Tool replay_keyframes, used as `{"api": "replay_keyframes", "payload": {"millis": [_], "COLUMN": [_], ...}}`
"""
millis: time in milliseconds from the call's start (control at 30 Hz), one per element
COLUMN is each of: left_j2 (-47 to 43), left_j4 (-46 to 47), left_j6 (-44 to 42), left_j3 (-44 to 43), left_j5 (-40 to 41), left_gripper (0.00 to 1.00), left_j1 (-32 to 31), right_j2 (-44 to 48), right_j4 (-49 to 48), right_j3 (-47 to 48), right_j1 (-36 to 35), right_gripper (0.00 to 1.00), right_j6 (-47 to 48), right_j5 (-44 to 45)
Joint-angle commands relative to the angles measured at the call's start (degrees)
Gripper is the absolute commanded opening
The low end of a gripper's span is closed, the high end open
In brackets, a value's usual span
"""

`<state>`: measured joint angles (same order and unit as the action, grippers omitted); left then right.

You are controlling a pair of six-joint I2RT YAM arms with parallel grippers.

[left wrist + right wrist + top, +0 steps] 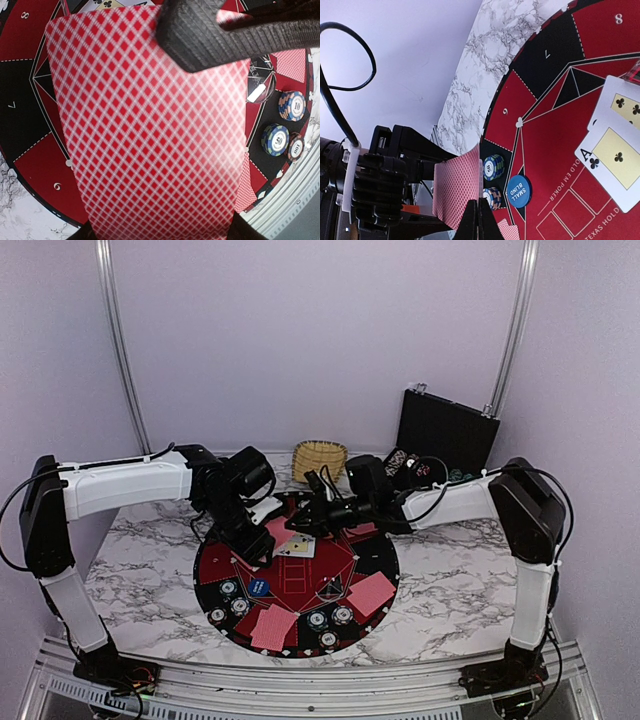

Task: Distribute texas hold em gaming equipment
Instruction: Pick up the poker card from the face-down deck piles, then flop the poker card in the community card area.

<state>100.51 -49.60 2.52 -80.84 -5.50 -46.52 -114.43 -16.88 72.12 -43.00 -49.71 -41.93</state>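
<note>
Counts on mat (pixel 300 585) six chip stacks (pixel 229 588), two face-up cards (pixel 615 160), one blue button (pixel 518 191). Finds left tool (pixel 258 548) clamping red-backed card (pixel 150 135), right tool (pixel 477 220) pinched closed.

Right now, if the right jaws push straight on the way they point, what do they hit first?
The red-backed card held by the left gripper. The right gripper has its shut jaws at the card's edge, possibly touching it; depth is unclear.

marble table (pixel 450 580) | on it: round mat (pixel 300 585); wicker basket (pixel 319 458) at rear
</note>
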Motion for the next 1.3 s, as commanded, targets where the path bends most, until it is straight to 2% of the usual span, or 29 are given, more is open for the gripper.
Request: {"api": "replay_keyframes", "payload": {"millis": [0,533,767,1000,1267], "left_j2": [-0.9,-1.2,-1.7,-1.8,-2.2], "left_j4": [-1.5,-1.3,-0.6,0.1,0.4], "left_j6": [-0.2,0.7,1.8,3.3,3.6], "left_j3": [-0.9,0.4,2.1,3.8,4.4], "left_j5": [0.6,1.3,1.2,1.2,1.4], "left_gripper": [0.37,0.37,0.37,0.37,0.37], "left_j1": [-0.3,2.0,4.5,7.6,9.1], "right_j2": [2.9,7.5,11.3,15.0,13.6], "right_j4": [-1.6,-2.8,0.0,11.6,28.6], "right_j3": [-0.6,-4.5,-7.5,-7.9,-2.3], "right_j1": [0.8,2.8,4.1,3.9,-2.5], "right_gripper": [0.01,0.0,0.0,0.0,0.0], "right_j6": [-0.7,-1.9,-0.4,6.5,13.7], "right_j5": [0.4,2.5,7.2,19.1,43.4]}}
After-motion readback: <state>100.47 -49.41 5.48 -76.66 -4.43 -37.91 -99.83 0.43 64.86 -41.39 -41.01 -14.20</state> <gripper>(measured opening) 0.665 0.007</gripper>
